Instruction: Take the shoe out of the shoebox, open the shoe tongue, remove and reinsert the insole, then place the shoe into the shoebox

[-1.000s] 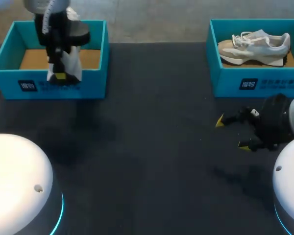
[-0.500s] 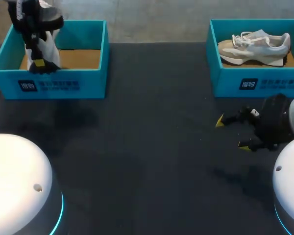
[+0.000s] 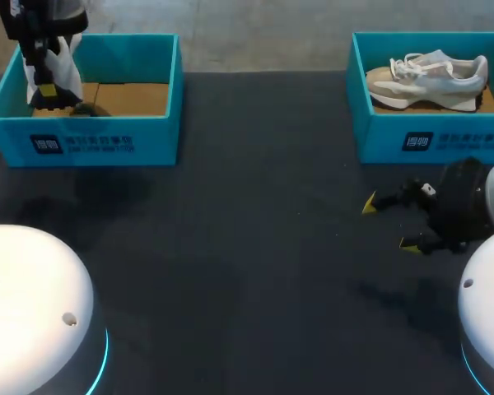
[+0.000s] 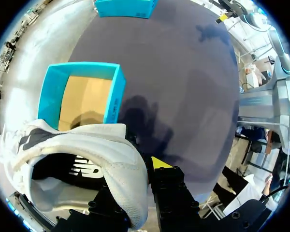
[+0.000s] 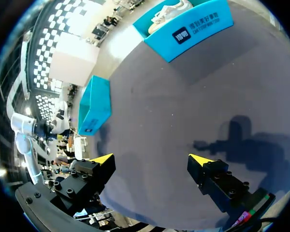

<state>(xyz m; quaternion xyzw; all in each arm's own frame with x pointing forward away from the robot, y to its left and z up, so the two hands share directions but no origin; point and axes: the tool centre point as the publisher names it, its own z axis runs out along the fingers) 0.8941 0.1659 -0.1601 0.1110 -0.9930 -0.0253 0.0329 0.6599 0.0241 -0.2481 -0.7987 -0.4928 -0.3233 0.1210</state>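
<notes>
My left gripper [image 3: 46, 89] hangs over the left end of the left teal shoebox [image 3: 107, 141], shut on a white shoe [image 3: 63, 72] that dangles above the box's cardboard floor. In the left wrist view the shoe's white collar wall [image 4: 121, 179] is pinched between the fingers of that gripper [image 4: 144, 169], with only one yellow tip showing; the box [image 4: 113, 99] lies below and ahead. My right gripper [image 3: 387, 224] stands open well above the table, in front of the right shoebox [image 3: 432, 141], with nothing between its fingers [image 5: 199, 160].
A second shoe [image 3: 428, 76], beige and white [image 5: 170, 10], sits upright in the right teal shoebox, also seen far ahead of the right gripper. Dark tabletop [image 3: 255, 230] stretches between the two boxes. My arms' white bases sit at the near corners.
My left arm has carried the white shoe leftward and farther back, from the box's front wall to over its left end. The right arm has not moved.
</notes>
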